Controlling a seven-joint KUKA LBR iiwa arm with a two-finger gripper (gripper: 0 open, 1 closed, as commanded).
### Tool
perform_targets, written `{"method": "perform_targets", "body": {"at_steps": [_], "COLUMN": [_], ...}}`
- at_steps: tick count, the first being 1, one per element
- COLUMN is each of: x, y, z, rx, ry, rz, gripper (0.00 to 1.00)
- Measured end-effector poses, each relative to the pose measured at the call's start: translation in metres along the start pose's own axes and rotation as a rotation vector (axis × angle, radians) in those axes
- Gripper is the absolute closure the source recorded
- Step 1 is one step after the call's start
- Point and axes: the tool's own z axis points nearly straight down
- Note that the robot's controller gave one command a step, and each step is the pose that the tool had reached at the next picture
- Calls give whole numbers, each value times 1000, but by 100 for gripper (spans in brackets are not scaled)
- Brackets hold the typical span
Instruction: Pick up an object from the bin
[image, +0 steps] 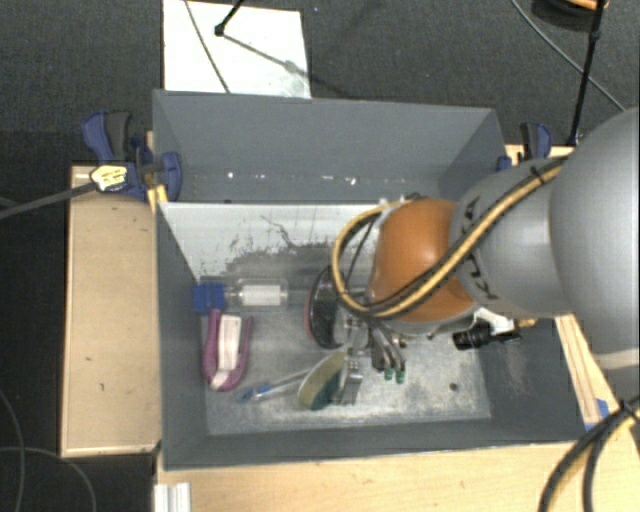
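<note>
My gripper (358, 358) hangs low over the bin floor right of centre, under the arm's orange cover. Its tip is right beside the upper right edge of an olive-green rounded thing (320, 388) near the front; whether they touch is hidden. A clear thin stick with a blue end (270, 389) lies just left of the green thing. A dark round thing (322, 308) sits just behind the gripper, partly hidden by the arm's cables.
A clear bottle with a blue cap (245, 296) lies on its side at the left back. A purple and pink packet (225, 350) lies by the left wall. The arm covers the bin's right half.
</note>
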Motion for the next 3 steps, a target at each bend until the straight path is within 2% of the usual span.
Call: {"method": "perform_targets", "body": {"at_steps": [1, 2, 3], "x": [0, -1, 8], "y": [5, 5, 25], "z": [-4, -4, -148], "rx": [-5, -5, -7], "ry": [-4, -4, -12], "rz": [0, 5, 16], "gripper": [100, 100, 100]}}
